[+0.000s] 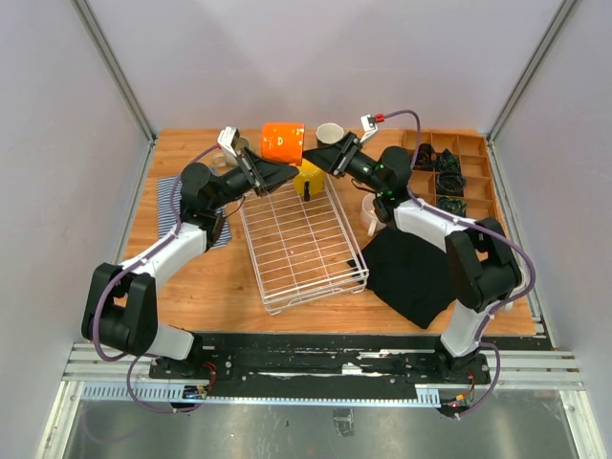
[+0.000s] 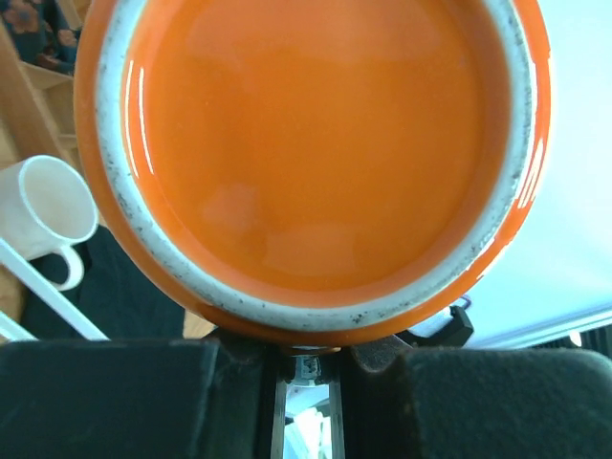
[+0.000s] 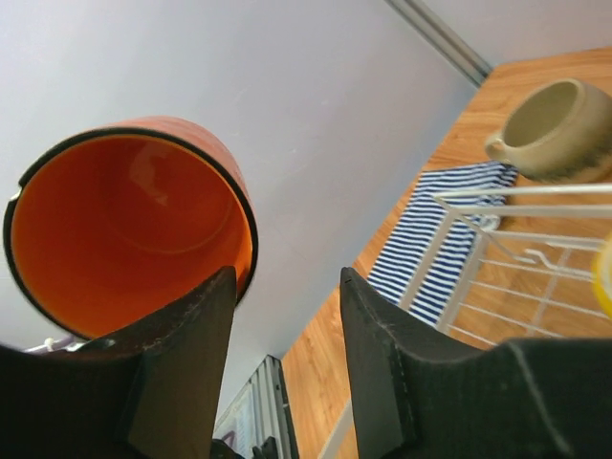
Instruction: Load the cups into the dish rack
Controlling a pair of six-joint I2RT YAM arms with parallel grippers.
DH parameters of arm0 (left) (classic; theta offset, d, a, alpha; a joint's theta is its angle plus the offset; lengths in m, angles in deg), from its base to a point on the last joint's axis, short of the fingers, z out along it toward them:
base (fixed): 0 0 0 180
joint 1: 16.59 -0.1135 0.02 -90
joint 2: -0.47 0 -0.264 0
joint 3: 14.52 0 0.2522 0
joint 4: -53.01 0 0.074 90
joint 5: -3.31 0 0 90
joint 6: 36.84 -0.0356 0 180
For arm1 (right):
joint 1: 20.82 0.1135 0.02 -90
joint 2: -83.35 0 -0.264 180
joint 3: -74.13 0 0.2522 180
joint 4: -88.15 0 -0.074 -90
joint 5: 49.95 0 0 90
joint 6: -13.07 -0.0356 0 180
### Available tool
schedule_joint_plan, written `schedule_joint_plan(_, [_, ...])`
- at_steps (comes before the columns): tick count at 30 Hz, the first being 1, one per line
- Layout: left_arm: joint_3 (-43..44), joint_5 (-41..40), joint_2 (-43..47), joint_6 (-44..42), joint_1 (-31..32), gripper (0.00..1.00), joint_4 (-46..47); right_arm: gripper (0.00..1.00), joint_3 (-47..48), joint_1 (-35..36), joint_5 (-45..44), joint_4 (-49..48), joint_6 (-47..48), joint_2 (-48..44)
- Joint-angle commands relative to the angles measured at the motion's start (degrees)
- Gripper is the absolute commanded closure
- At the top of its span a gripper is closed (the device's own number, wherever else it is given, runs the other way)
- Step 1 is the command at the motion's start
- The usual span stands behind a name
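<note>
1. The orange mug (image 1: 283, 142) hangs in the air past the far end of the dish rack (image 1: 301, 239), not yet in it. Its mouth faces the right arm and its base faces the left.
2. The left fingers (image 2: 143, 402) are nearly closed and pinch the mug at its edge, so they alone seem to carry it. Exactly which part they grip is hidden.
3. The right fingers (image 3: 382, 373) stand partly apart with nothing between them, and the rim sits just beside one. This probably leaves the mug free to move.
4. A yellow mug (image 1: 308, 179) already sits at the rack's far end, but the orange one can still go left of it.
5. A white mug (image 1: 368, 212) waits on the table just right of the rack.
</note>
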Motion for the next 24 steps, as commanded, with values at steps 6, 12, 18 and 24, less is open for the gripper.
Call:
schedule_joint_plan(6, [10.4,-8.8,4.4,-29.0,-0.4,1.00,-33.0,0.51,-11.7,-9.4,-1.2,10.2,8.7,-11.3])
schedule_joint_plan(12, [16.1,-23.8,3.1,-41.7,-0.2,1.00,-52.1,0.51,-9.7,-12.7,-3.4,30.5,23.8,-18.7])
schedule_joint_plan(18, [22.8,-33.7,-2.0,-49.2,1.7,1.00,-63.0,0.51,-1.5,-12.9,-7.6,49.1,35.0,-20.2])
schedule_joint_plan(24, [28.2,-40.5,-8.1,-52.3,4.7,1.00,-68.1,0.49,2.2,-12.9,-8.6,54.7,38.9,-20.0])
